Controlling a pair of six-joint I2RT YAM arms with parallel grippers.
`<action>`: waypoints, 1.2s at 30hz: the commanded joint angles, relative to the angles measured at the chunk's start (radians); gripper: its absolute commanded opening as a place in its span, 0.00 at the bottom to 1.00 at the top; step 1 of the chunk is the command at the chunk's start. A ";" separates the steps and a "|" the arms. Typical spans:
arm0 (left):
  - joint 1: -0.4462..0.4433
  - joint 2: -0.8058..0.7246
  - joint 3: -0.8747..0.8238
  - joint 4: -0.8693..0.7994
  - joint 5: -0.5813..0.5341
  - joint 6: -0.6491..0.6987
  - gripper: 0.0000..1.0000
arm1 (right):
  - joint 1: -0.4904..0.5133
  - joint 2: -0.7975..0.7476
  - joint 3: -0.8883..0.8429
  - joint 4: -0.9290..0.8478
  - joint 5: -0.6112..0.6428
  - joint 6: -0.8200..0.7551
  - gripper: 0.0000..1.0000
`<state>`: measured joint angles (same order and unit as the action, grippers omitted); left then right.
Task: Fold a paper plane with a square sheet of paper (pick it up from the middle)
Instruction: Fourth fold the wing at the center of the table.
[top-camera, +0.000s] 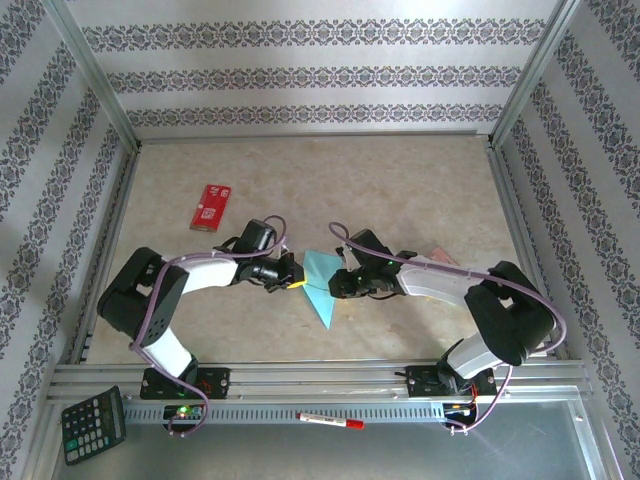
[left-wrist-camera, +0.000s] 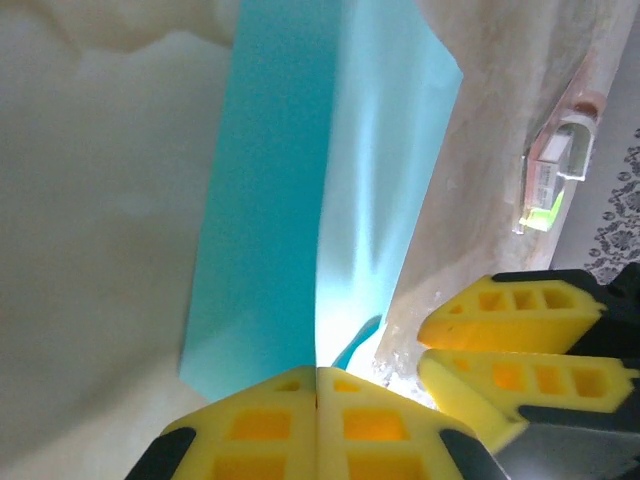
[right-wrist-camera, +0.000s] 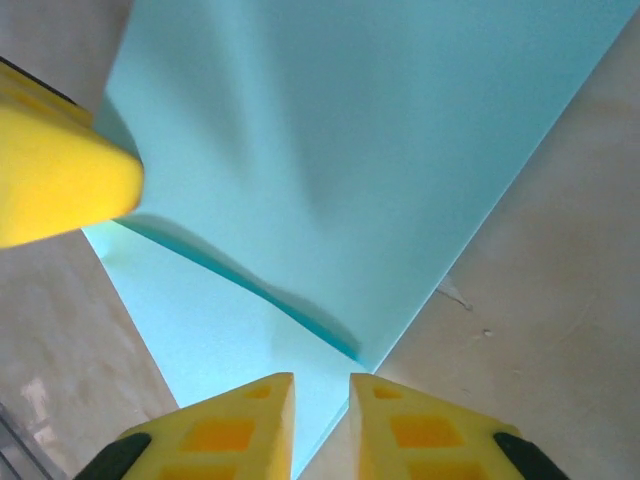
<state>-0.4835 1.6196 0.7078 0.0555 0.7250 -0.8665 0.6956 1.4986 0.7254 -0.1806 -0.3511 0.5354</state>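
Note:
The light teal-blue sheet of paper is creased into a narrower shape with a point toward the near edge, lying between the two grippers. My left gripper is shut on the paper's left side. In the left wrist view its fingers meet on the fold line, and one flap of the paper rises steeply from the crease. My right gripper sits at the paper's right edge. Its fingers stand a narrow gap apart over the edge of the paper, which lies flat with a raised flap above it.
A red rectangular packet lies at the back left of the table. A small pink-and-yellow packet sits behind the right arm. A calculator and a red-capped marker rest on the metal ledge in front of the arm bases.

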 joint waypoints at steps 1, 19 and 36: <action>-0.013 -0.104 -0.041 -0.031 -0.084 -0.113 0.00 | 0.069 -0.062 0.038 -0.068 0.088 -0.049 0.27; -0.026 -0.168 0.001 -0.198 -0.137 -0.196 0.00 | 0.415 0.045 0.122 -0.071 0.556 0.158 0.37; -0.026 -0.161 0.030 -0.256 -0.084 -0.241 0.00 | 0.580 0.227 0.299 -0.315 0.889 0.265 0.40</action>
<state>-0.4984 1.4540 0.7097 -0.1490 0.6250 -1.0828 1.2617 1.6970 0.9882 -0.3977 0.4393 0.7658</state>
